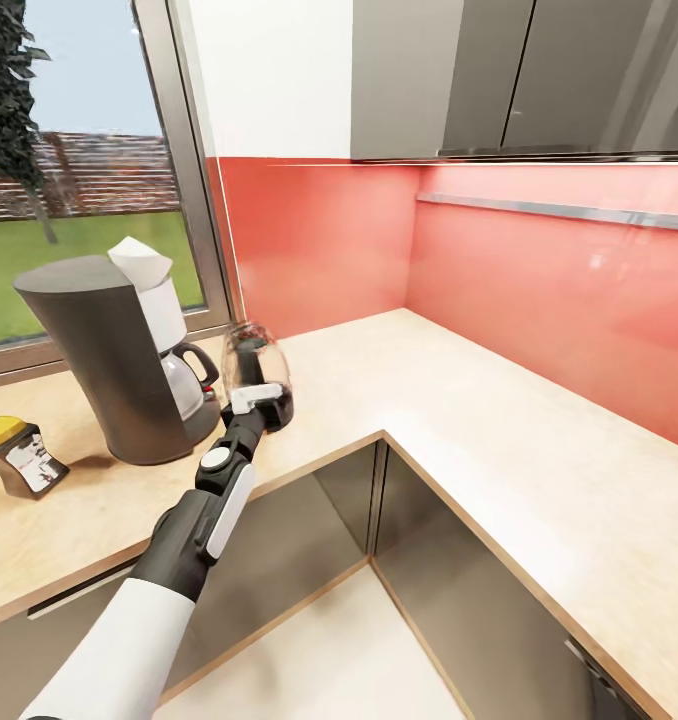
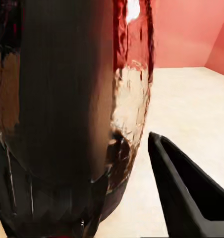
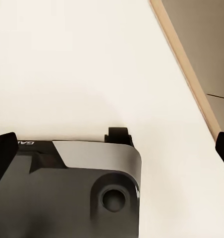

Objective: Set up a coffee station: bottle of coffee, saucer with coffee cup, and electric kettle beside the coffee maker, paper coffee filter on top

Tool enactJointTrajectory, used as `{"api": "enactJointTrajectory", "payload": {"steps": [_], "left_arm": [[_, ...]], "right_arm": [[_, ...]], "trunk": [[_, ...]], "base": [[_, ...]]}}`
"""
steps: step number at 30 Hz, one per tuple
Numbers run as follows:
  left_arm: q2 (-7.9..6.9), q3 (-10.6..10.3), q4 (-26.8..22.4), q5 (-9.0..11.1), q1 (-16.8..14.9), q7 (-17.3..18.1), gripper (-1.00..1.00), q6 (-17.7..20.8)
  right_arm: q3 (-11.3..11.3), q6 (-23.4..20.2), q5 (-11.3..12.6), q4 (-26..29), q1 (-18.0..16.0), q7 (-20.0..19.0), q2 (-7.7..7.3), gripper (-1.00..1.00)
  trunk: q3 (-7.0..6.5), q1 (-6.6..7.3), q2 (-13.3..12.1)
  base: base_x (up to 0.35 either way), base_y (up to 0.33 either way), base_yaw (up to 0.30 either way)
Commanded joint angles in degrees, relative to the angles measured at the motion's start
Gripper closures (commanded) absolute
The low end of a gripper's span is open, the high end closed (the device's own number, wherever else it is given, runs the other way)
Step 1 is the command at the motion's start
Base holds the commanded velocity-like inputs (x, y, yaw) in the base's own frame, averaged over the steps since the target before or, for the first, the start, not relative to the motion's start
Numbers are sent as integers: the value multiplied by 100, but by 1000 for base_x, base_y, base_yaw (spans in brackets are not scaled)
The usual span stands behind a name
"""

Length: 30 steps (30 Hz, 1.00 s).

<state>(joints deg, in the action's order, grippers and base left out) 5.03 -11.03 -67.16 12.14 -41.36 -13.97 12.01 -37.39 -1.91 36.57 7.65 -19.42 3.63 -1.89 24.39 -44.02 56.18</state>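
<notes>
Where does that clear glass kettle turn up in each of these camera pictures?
Head view: the kettle sits left of centre, beside the coffee maker, at the left gripper.
Left wrist view: the kettle looms close and dark.
Right wrist view: no kettle.
Shared landmark: beige countertop under the red wall.

The coffee maker (image 1: pixel 104 360) is charcoal grey with a white front, topped by the white paper coffee filter (image 1: pixel 139 262). The electric kettle (image 1: pixel 251 372) is clear glass with black parts — in the left wrist view (image 2: pixel 67 114) it picks up red and beige reflections. The bottle of coffee (image 1: pixel 19 455) is dark with a yellow cap and pale label. The kitchen countertop (image 1: pixel 499 430) is light beige wood grain with a brown edge, over glossy dark grey cabinets (image 1: pixel 309 530). The backsplash (image 1: pixel 539 290) is coral red — the floor (image 3: pixel 92 64) pale cream
</notes>
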Motion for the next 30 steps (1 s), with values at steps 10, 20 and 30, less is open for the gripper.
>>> {"api": "enactJointTrajectory", "payload": {"steps": [10, 20, 30], "left_arm": [[-2, -13, -11, 52, -4, -44, -100, 21], [-2, -11, -24, 52, -4, -51, -100, 12], [-2, -13, -41, 52, -4, -45, -100, 12]], "right_arm": [[-49, -20, 44, 17, -1, 33, -4, -100], [-49, -20, 44, 17, -1, 33, -4, -100], [-49, -20, 44, 17, -1, 32, -4, -100]], "trunk": [[6, 0, 4], [6, 0, 4], [6, 0, 4]], "base": [[0, 0, 0], [-54, 0, 0], [-188, 0, 0]]}}
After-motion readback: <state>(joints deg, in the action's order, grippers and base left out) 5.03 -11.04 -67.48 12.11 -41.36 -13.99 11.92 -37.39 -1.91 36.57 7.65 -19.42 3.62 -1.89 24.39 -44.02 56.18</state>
